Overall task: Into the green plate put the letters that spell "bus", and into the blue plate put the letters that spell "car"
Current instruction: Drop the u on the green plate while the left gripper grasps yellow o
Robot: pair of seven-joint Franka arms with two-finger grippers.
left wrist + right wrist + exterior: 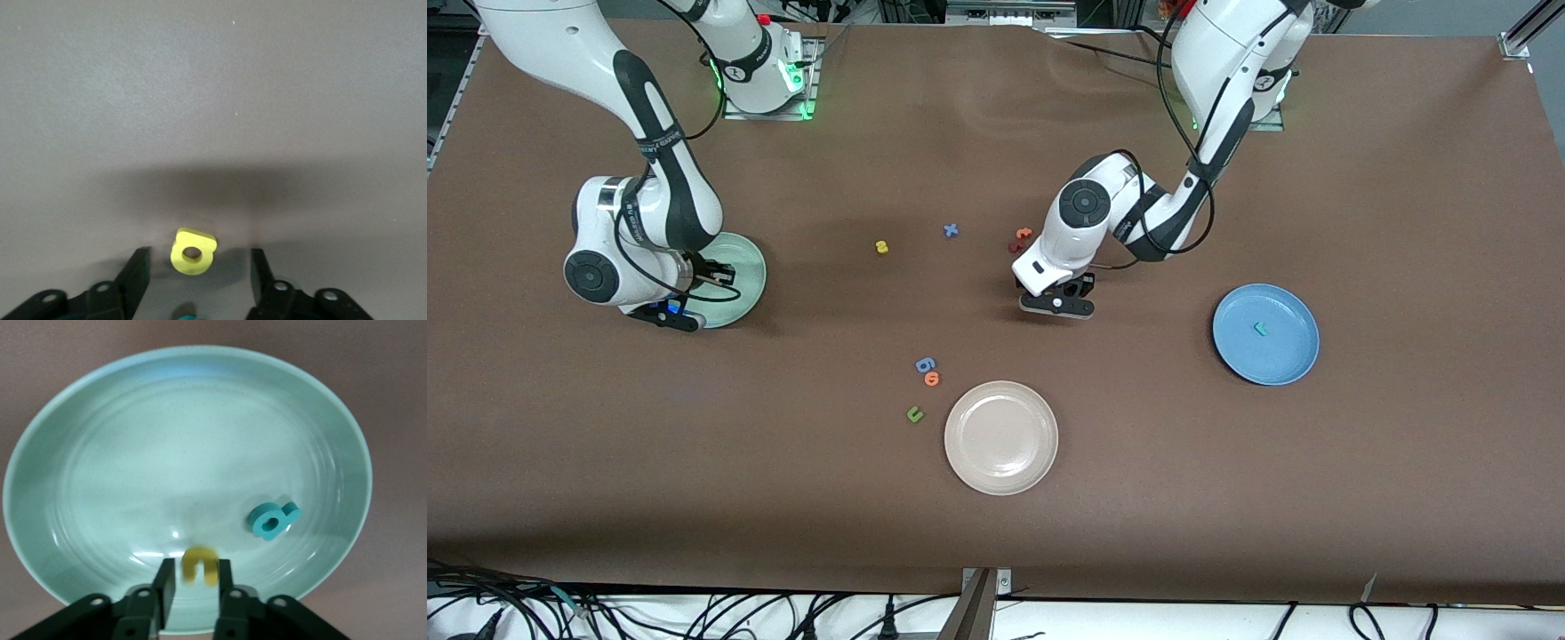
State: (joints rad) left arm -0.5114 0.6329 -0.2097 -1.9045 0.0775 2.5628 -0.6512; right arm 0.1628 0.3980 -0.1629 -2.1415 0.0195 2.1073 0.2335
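Over the table: both my arms are down at work on the brown cloth-covered table [1227, 498], each at its own end.
Green plate: the round pale mint-green plate [80, 440] lies at the right arm's end, with the teal foam b [272, 519] flat in it.
Blue plate: the round medium-blue plate [1232, 351] lies toward the left arm's end and holds one thin teal letter [1260, 329].
Right gripper: my right gripper [194, 581] hangs low over the green plate, fingers just parted around the yellow foam u [200, 564], which looks loose between them.
Left gripper: my left gripper [197, 273] is down at the cloth mid-table, jaws apart on either side of the yellow foam a [192, 251], not yet pinching it.
Risk, right: the u may cling to one pad and ride up when I lift.
Risk, left: the tiny a may tip or squirt out if one finger meets it first.
Heading of the u: its open end points toward my fingers, its arms running that way.
Heading of the a: it lies flat, stem across the gap, hole up.
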